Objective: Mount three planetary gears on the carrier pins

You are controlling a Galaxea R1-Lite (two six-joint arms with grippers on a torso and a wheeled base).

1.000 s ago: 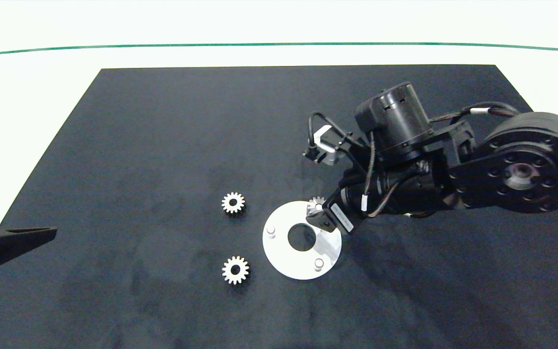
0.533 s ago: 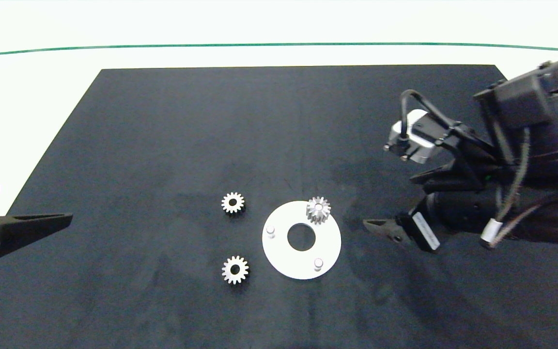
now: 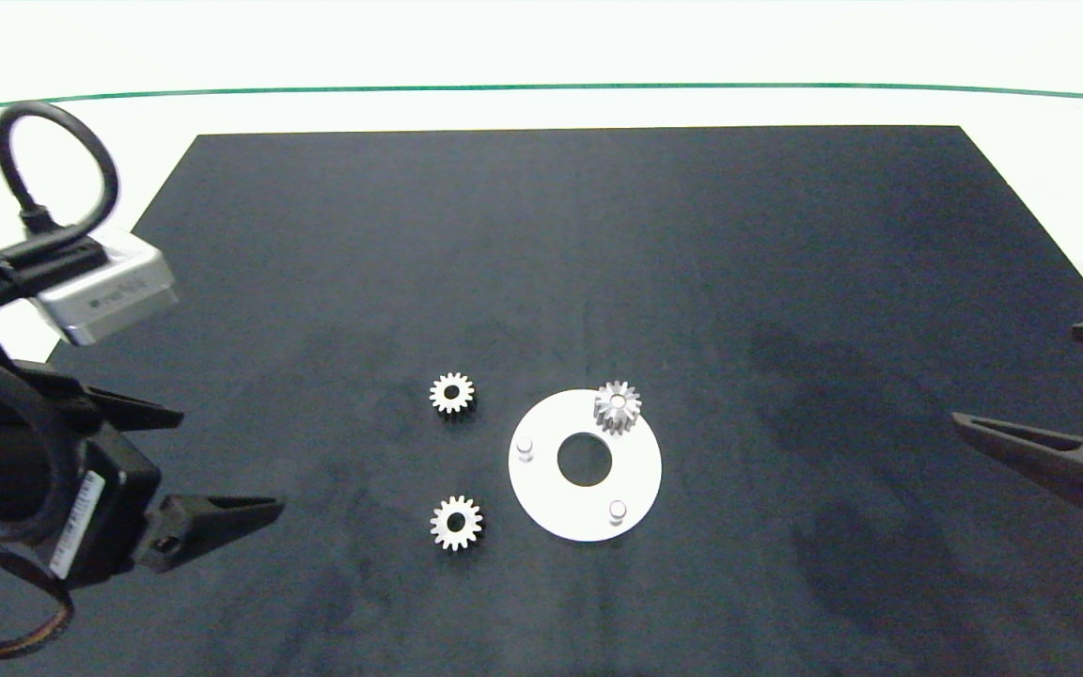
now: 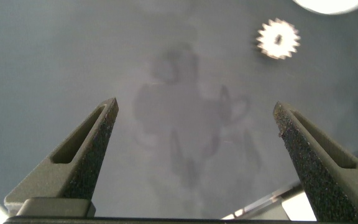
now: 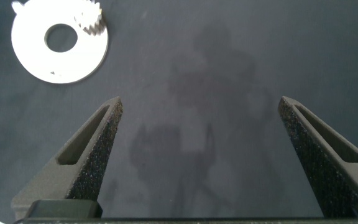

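Observation:
The white carrier disc (image 3: 541,489) lies mid-mat. One planetary gear (image 3: 617,407) sits on its far right pin; the other two carrier pins (image 3: 525,445) (image 3: 617,510) stand bare. Two loose planetary gears (image 3: 452,393) (image 3: 456,523) lie flat left of the disc. My left gripper (image 3: 231,461) hangs open at the mat's left side, well short of them. The left wrist view has it (image 4: 194,107) open over bare mat, one loose gear (image 4: 278,39) beyond. At the right edge my right gripper (image 3: 1014,374) is open and empty; its wrist view (image 5: 201,102) shows the disc (image 5: 36,56) and mounted gear (image 5: 92,20) far off.
A black mat (image 3: 541,263) covers the white table (image 3: 541,47), with a thin green line (image 3: 541,86) running along the far side. Bare mat lies between each gripper and the parts.
My right gripper let go of the gear on the far right pin and drew back to the right edge. My left arm swung in from the left edge toward the loose gears.

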